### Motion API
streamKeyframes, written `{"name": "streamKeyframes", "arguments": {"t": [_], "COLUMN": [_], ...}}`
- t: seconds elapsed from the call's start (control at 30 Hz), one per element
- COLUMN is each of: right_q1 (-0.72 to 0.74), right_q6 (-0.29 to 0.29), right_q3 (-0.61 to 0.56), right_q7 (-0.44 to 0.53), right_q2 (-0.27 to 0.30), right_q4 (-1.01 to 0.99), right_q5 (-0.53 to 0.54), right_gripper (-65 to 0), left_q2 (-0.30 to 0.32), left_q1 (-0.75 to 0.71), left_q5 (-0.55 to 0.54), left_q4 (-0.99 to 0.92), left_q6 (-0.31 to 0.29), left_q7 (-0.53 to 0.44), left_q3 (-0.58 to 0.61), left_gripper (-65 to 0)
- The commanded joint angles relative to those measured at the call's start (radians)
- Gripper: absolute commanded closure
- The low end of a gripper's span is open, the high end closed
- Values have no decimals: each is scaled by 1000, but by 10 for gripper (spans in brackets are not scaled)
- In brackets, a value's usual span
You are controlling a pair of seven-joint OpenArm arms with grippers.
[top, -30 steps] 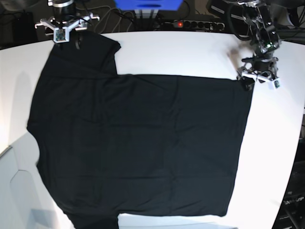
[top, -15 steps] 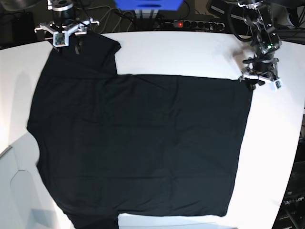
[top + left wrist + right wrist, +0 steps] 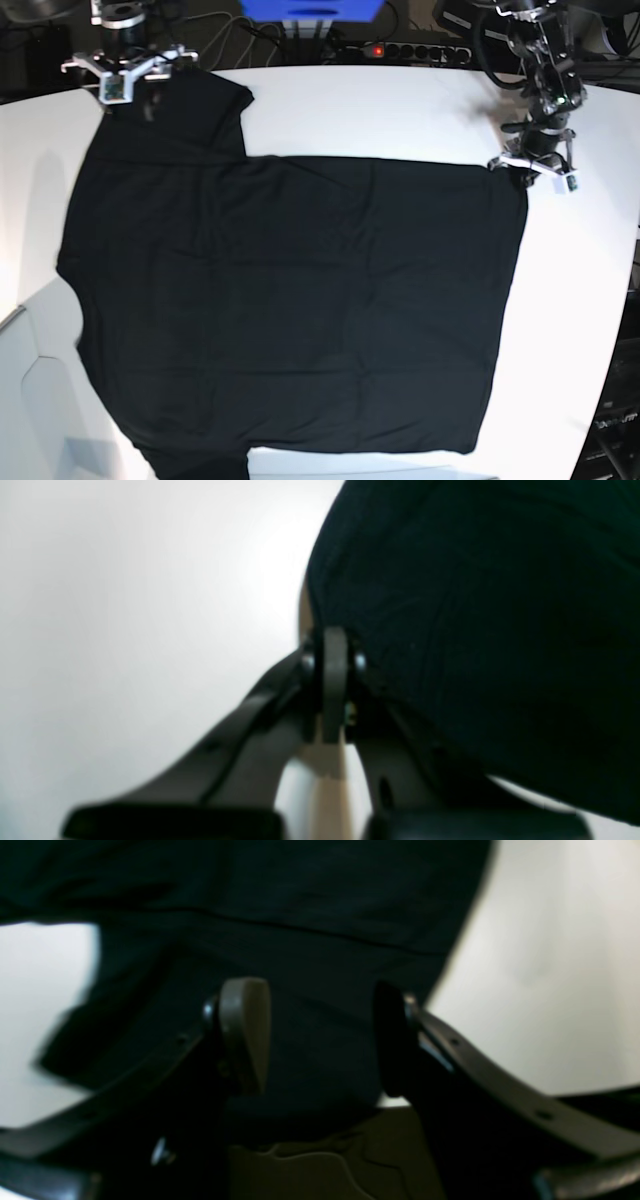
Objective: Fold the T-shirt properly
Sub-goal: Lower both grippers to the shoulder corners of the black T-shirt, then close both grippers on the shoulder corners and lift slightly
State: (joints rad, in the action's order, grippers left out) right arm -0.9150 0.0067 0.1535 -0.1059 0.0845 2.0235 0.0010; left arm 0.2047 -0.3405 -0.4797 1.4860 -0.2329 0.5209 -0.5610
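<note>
1. base view: the t-shirt [image 3: 290, 300] lies flat and spread out on the white table [image 3: 400, 110], plain black side up, and it covers most of the surface. one sleeve points to the far left corner, and another sleeve goes off the near edge at the bottom.
2. base view: the left gripper [image 3: 531, 172] is at the far right corner of the t-shirt, right on the edge of the cloth. the right gripper [image 3: 127, 80] is at the far left sleeve, above its end. behind the table there is a power strip [image 3: 410, 50] with a red light.
3. left wrist view: the fingers [image 3: 334, 680] of the left gripper are pressed together, and the edge of the black cloth sits at their tips, so the gripper is clamped on the t-shirt corner. the cloth fills the right side of this view and the white table the left side.
4. right wrist view: the fingers [image 3: 245, 1030] of the right gripper stand well apart, with the black sleeve cloth seen between and beyond them. i cannot tell if they touch the cloth. a seam line runs across the cloth above them.
</note>
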Motion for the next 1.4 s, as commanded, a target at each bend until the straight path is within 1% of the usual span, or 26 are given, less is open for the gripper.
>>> {"name": "streamKeyframes", "arguments": {"t": [0.0, 0.13, 0.27, 0.4, 0.53, 0.73, 0.77, 0.83, 0.9, 1.07, 1.13, 1.27, 1.37], "right_q1": [-13, -13, 12, 70, 138, 227, 244, 274, 296, 333, 334, 334, 339], "right_q6": [0, 0, 0, 0, 0, 8, 32, 121, 183, 298, 326, 345, 391], "right_q3": [10, 47, 57, 57, 65, 125, 140, 191, 232, 327, 331, 326, 324], "right_q7": [22, 22, 5, -91, -200, -297, -306, -325, -337, -346, -346, -346, -344], "right_q2": [2, 2, 2, 4, 8, 8, 8, 2, -12, -58, -61, -62, -61], "right_q4": [15, 13, -2, -14, -16, -39, -57, -99, -129, -195, -209, -226, -255], "right_q5": [4, 4, 4, 4, 4, 4, 4, 4, 4, 4, 4, 4, 4], "right_gripper": [-341, -342, -376, -404, -412, -412, -412, -412, -411, -411, -410, -409, -406], "left_q2": [11, 11, 9, 9, 9, 9, 9, 9, 9, 9, 9, 9, 11], "left_q1": [-7, -33, -55, -56, -56, -58, -58, -58, -59, -59, -59, -59, -59], "left_q5": [2, 2, 2, 2, 2, 2, 2, 2, 2, 2, 2, 3, 6], "left_q4": [17, 23, 31, 31, 31, 31, 31, 31, 31, 31, 31, 31, 31], "left_q6": [-3, -4, -6, -6, -6, -6, -6, -6, -6, -6, -6, -6, -6], "left_q7": [6, 6, 6, 6, 6, 6, 6, 6, 6, 6, 6, 6, 6], "left_q3": [-6, -12, -49, -49, -49, -49, -49, -49, -49, -49, -49, -49, -49], "left_gripper": [-3, -2, -2, -2, -2, -2, -2, -2, -2, -2, -1, -1, -1]}}
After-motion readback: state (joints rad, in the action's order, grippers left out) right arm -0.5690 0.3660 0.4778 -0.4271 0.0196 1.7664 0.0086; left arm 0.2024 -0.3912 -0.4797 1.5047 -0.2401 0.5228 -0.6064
